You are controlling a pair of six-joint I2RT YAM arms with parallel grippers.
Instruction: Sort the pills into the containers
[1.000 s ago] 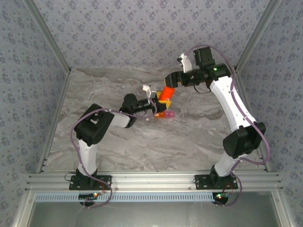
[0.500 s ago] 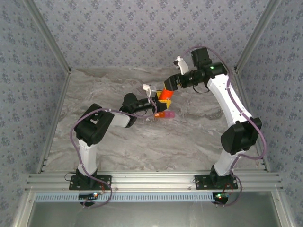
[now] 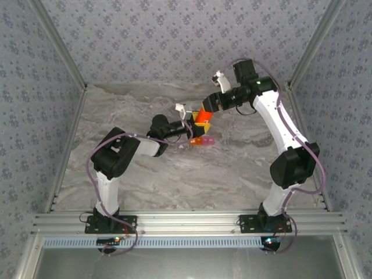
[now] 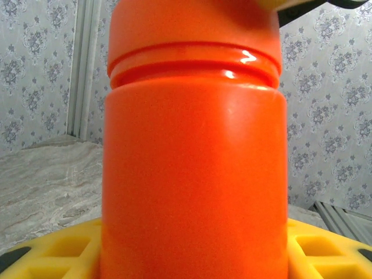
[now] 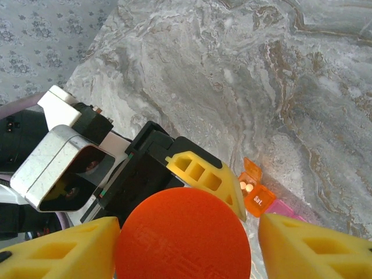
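**If this cap slips, pills go everywhere**

While my left gripper [image 3: 190,125] pinches the orange bottle [image 4: 195,163], my right gripper [image 5: 186,250] straddles its cap [image 5: 180,224] with a sliver of gap on one side. The pill box [image 5: 259,198] sits on the table [image 3: 174,174] well below the bottle. An off-centre twist could tip the bottle and spill pills past the cells.

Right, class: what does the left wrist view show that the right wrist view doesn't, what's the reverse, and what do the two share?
Left wrist, not right wrist: the orange bottle's side wall and the ridge under its cap, seen close up.
Right wrist, not left wrist: the cap's flat round top, the right end effector's yellow fingers on either side of it, and the pill box with orange and pink cells lying on the table.
Both: the bottle, the left end effector gripping it, the marble table and the patterned wall.
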